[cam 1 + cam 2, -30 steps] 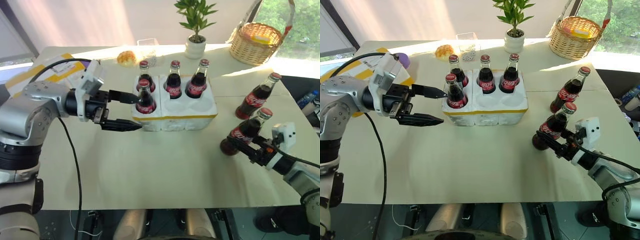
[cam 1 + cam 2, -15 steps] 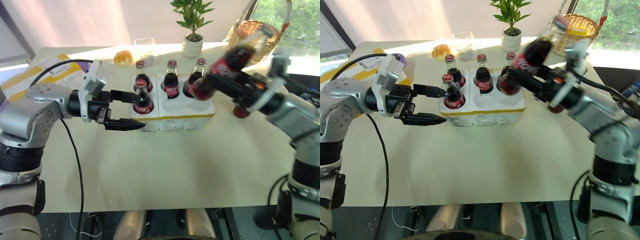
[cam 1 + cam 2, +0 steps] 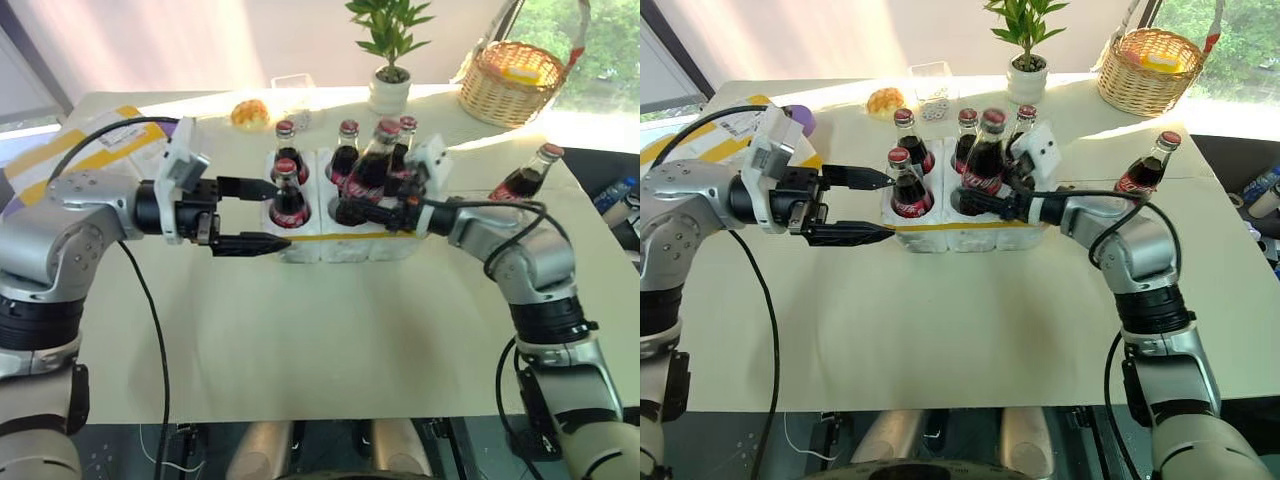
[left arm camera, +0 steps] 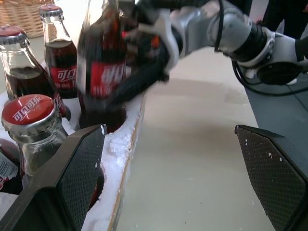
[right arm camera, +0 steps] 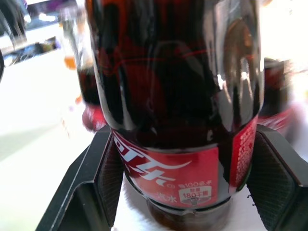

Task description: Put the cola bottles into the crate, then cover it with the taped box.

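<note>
Right gripper (image 3: 975,203) clamped on a cola bottle (image 3: 985,160), tilted slightly, base at the front-middle hole of the crate (image 3: 970,232). Left gripper (image 3: 865,205) spread wide, empty, just beside the crate's left end – front-left bottle (image 3: 906,186) beyond its back finger. Three more seated behind. Sixth bottle (image 3: 1143,173) stands apart at right.

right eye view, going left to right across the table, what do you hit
left gripper → front-left bottle in the crate → bottle held by the right gripper → loose bottle on the table
</note>
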